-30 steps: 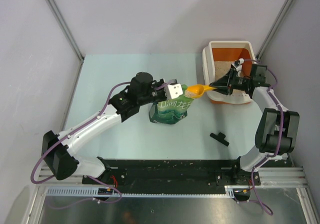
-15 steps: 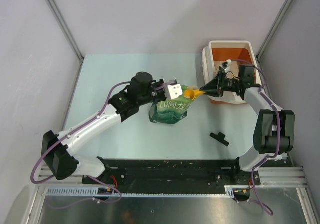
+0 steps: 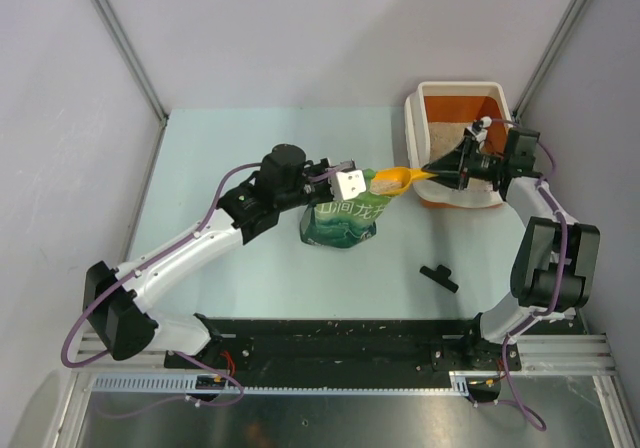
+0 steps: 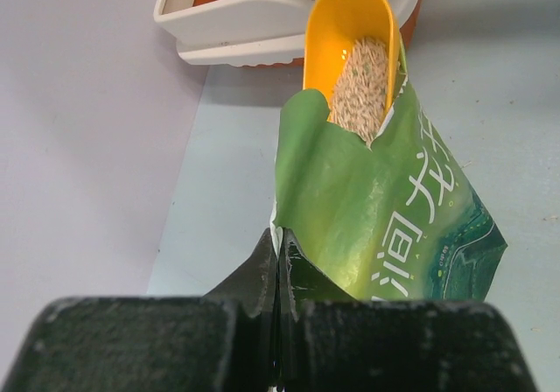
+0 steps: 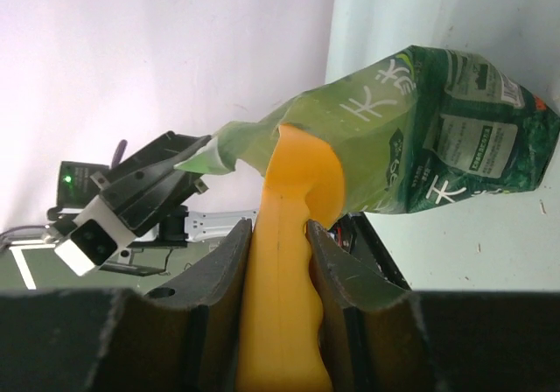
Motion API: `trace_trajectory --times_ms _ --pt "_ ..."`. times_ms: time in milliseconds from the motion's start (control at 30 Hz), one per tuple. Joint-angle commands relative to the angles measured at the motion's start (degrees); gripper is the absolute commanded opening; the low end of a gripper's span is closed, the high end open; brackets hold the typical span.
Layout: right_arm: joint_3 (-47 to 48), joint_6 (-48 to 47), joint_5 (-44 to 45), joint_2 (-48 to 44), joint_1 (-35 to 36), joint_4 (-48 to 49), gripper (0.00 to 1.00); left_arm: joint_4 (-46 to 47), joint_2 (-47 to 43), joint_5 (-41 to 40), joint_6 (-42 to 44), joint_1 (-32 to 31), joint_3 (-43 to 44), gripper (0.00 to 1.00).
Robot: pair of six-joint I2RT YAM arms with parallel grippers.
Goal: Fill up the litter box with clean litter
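Note:
The litter box [image 3: 412, 108], orange with a white rim, stands at the back right with clean litter [image 3: 446, 134] on its floor; its rim also shows in the left wrist view [image 4: 236, 11]. A green pouch bag [image 3: 340, 224] stands mid-table. My left gripper [image 3: 340, 181] is shut on the bag's top edge [image 4: 289, 226] and holds the mouth open. My right gripper [image 3: 443, 171] is shut on the handle of a yellow-orange scoop [image 5: 280, 269]. The scoop [image 4: 350, 33] sticks out of the bag mouth with clean litter [image 4: 361, 81] in its bowl.
A small black part [image 3: 438, 276] lies on the table at the front right. The litter box sits against the right wall and a slanted frame post [image 3: 555, 38]. My right arm reaches over the box's front edge.
Half a second ago the scoop was pushed deeper into the bag mouth. Now my right gripper has drawn it back toward the litter box, loaded with litter. The left arm has not moved.

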Motion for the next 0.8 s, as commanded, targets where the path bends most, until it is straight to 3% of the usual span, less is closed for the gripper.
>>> trace_trajectory --times_ms 0,167,533,767 --pt "0.23 7.78 -4.72 -0.49 -2.85 9.72 0.00 0.50 -0.79 -2.68 1.62 0.59 2.07 0.00" --pt "0.14 6.21 -6.31 -0.58 -3.73 7.18 0.00 0.50 -0.79 -2.95 2.23 0.59 1.89 0.00" --pt "0.23 -6.10 -10.44 0.39 -8.12 -8.72 0.00 0.50 -0.70 -3.30 3.29 0.59 1.80 0.00" --pt "0.32 -19.08 -13.33 0.57 -12.17 -21.02 0.00 0.50 0.61 -3.47 3.47 0.59 3.12 0.00"
